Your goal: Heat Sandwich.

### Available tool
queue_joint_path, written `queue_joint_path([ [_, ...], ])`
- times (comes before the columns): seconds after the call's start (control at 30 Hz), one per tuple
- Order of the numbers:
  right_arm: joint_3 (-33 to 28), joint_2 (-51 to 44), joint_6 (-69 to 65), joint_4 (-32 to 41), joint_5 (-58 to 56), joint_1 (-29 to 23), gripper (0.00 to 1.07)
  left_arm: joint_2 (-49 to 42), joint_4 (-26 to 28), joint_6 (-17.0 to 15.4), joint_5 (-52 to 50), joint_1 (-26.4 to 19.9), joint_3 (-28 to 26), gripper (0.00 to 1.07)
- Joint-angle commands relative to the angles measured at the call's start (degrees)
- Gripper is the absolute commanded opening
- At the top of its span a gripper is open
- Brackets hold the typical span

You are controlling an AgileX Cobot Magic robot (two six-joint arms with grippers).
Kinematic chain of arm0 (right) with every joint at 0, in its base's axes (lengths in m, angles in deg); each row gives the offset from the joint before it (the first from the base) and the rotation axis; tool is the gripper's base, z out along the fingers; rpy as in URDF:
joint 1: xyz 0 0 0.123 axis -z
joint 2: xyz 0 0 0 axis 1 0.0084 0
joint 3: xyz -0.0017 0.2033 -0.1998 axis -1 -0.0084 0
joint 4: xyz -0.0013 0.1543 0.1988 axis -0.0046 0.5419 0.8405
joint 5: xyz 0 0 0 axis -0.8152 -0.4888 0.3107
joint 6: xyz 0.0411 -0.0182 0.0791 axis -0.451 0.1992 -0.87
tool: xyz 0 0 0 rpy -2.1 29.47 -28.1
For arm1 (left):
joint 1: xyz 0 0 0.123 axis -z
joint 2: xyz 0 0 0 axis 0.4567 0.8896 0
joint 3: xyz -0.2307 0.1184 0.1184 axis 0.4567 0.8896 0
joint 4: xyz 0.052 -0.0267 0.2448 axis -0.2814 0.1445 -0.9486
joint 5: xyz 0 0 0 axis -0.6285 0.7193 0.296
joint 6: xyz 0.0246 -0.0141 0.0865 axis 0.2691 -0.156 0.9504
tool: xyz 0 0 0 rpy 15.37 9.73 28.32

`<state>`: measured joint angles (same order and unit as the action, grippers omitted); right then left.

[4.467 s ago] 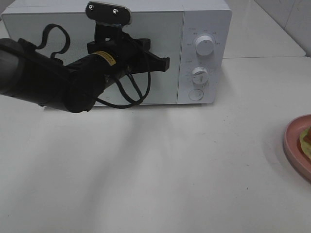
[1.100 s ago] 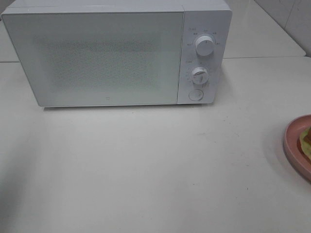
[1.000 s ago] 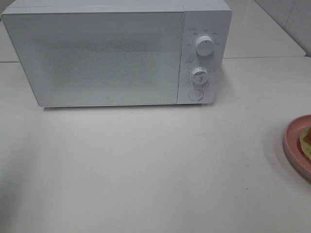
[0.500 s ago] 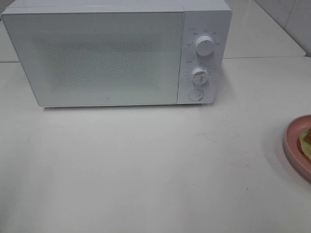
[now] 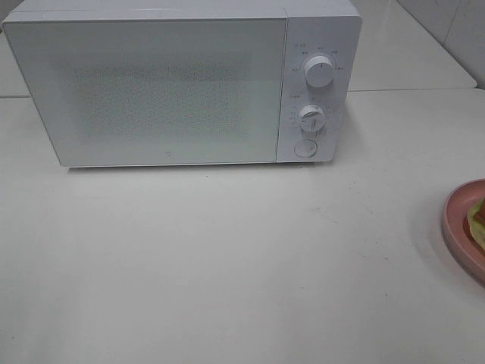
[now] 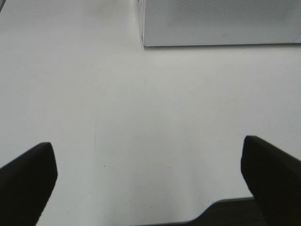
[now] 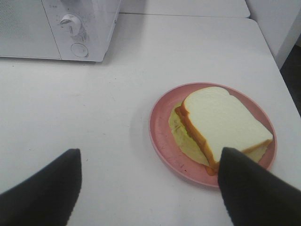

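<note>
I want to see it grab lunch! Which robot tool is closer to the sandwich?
The right tool. It hangs open just short of the sandwich on its pink plate. The left tool is over bare table by the microwave.

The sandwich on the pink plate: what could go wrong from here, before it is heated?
1. The microwave door is shut, so it must be opened first; carrying the plate over early could end in a bump against it.
2. The sandwich lies loose on the pink plate; its top slice may slide if the plate tilts.
3. The right claw is open and holds nothing; a shallow grip on the low rim may slip.
</note>
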<state>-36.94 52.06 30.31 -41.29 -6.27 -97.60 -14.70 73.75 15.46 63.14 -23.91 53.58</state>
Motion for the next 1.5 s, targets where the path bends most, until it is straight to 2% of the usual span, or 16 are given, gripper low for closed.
queue_joint_path([
  [0.03,0.0,-1.6,0.5,-0.2,0.8,0.5,0.75,-3.0,1.3,-0.1,-0.6,-0.1,0.2,1.0],
  [1.5,0.0,-1.6,0.6,-0.2,0.8,0.5,0.75,-3.7,1.3,-0.1,-0.6,-0.1,0.2,1.0],
])
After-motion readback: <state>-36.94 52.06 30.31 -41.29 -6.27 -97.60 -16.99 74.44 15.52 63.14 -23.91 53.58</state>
